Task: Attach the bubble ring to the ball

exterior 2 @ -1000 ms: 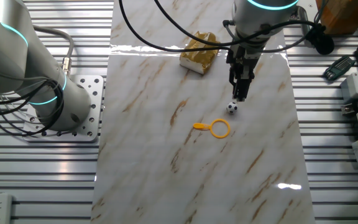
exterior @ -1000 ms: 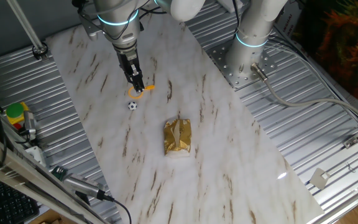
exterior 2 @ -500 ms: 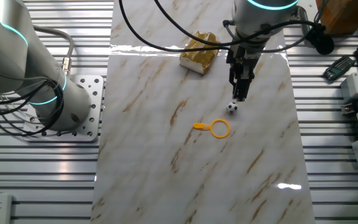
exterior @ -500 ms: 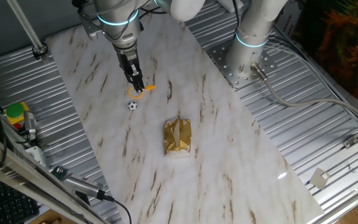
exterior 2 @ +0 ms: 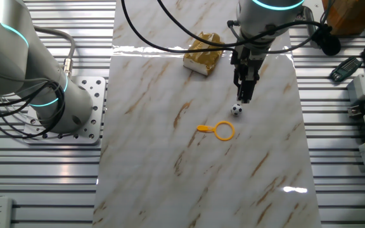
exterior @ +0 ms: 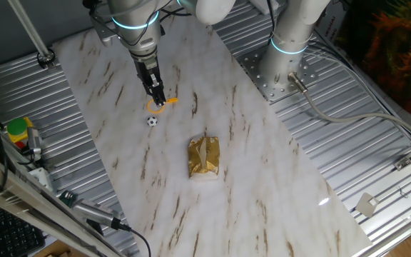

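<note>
The bubble ring (exterior: 158, 105) (exterior 2: 221, 130) is a thin orange-yellow hoop with a short handle, lying flat on the marble tabletop. The ball (exterior: 152, 121) (exterior 2: 236, 109), tiny and white with black patches, sits on the table a short way from the ring, not touching it. My gripper (exterior: 160, 99) (exterior 2: 244, 97) points down and hangs above the table, near both. In one fixed view its tip overlaps the ring; in the other it is just above the ball. Its fingers look pressed together and hold nothing.
A gold foil packet (exterior: 204, 158) (exterior 2: 203, 52) lies on the marble top (exterior: 262, 185), beyond the ball from the ring. A second arm's base (exterior: 285, 64) stands on the ribbed metal beside the board. Yellow and green items (exterior: 18, 132) sit off the board's other side.
</note>
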Controlling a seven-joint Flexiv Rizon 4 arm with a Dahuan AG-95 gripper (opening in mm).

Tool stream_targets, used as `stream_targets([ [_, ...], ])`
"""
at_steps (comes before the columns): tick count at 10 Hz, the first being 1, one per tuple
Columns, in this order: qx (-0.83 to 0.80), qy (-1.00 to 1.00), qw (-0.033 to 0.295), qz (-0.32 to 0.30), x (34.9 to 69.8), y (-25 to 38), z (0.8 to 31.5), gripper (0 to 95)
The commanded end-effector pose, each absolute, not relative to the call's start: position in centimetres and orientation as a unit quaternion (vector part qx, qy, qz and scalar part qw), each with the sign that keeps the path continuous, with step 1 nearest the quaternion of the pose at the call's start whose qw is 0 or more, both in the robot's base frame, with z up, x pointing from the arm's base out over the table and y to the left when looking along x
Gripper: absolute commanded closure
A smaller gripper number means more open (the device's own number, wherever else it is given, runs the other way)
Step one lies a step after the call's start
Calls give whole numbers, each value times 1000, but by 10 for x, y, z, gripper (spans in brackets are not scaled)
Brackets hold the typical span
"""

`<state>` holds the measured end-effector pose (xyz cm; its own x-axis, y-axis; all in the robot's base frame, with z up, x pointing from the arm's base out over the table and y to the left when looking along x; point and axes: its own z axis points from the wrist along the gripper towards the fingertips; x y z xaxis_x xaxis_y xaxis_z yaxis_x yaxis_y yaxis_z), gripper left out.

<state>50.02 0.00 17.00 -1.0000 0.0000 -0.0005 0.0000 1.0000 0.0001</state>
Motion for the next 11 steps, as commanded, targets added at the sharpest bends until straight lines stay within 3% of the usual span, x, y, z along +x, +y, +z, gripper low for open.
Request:
stream_targets([
  [1, 0, 1000, 0, 0, 500, 0, 170, 0],
  [2, 26, 999, 25, -17, 500, 0, 171, 950],
  [11, 32, 999, 19, -20, 498, 2, 174, 950],
])
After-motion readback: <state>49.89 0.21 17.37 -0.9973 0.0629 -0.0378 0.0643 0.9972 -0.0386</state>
